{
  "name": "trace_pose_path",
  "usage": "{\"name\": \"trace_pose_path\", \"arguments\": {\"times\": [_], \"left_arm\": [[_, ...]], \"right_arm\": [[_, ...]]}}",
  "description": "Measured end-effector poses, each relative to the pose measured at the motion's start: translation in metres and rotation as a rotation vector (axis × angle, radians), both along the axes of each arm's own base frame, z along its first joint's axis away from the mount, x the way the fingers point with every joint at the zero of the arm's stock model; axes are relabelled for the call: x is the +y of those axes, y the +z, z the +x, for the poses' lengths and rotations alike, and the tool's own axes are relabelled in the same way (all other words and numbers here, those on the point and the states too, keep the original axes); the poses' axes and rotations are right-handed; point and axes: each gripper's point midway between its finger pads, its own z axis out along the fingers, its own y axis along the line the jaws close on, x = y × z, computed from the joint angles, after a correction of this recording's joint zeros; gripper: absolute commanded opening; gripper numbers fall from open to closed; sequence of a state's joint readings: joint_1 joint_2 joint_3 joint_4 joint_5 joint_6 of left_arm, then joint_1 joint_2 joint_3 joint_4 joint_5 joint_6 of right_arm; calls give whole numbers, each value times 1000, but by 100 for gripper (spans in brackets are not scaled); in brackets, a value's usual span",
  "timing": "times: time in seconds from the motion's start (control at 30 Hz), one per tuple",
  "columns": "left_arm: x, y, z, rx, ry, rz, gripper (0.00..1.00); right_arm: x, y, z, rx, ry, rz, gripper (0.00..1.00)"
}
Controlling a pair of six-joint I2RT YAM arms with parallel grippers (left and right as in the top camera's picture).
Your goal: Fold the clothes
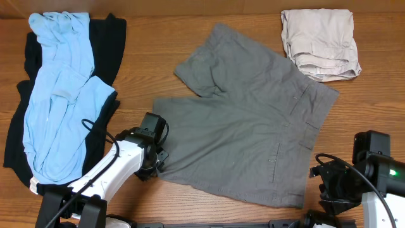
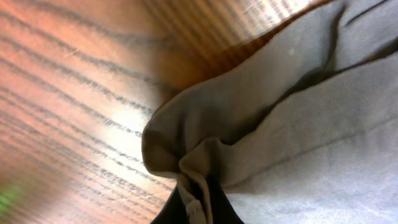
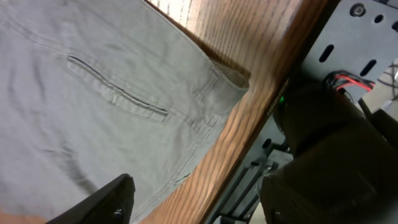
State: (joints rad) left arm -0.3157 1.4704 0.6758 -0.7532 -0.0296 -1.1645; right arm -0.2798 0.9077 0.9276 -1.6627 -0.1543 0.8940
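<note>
The large mid-grey woven shorts (image 1: pixel 253 133) were laid flat on the wooden table (image 1: pixel 190 38), long axis hem-to-waistband, the hem corner pinched tight in the left gripper (image 1: pixel 155 166) while the right gripper (image 1: pixel 324 178) was moving just off the waistband end, finger gap not readable tbh.

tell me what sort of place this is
Likely a robotics lab bench, not a home: a left arm and right arm stand at the edge of a wooden table, with grey shorts spread out, a blue-and-black garment pile and folded beige shorts.
</note>
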Motion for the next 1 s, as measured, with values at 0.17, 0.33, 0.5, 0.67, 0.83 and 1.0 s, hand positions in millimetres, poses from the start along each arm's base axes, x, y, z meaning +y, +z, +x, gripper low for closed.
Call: {"name": "trace_pose_path", "arguments": {"times": [0.17,0.33,0.5,0.67,0.83,1.0], "left_arm": [[1,2,31,-120,37,-25,4],[14,10,71,-264,92,-63,4],[25,18,94,-355,123,-79,4],[25,19,98,-371,108,-85,4],[25,19,98,-371,95,-82,4],[25,19,98,-372,91,-81,4]], "right_arm": [[4,-13,-5,32,11,19,73],[14,-12,-2,19,39,54,75],[22,-12,7,-8,79,56,79],[36,-18,8,60,135,60,87],[58,-36,14,142,146,59,87],[85,-63,14,179,174,75,86]]}}
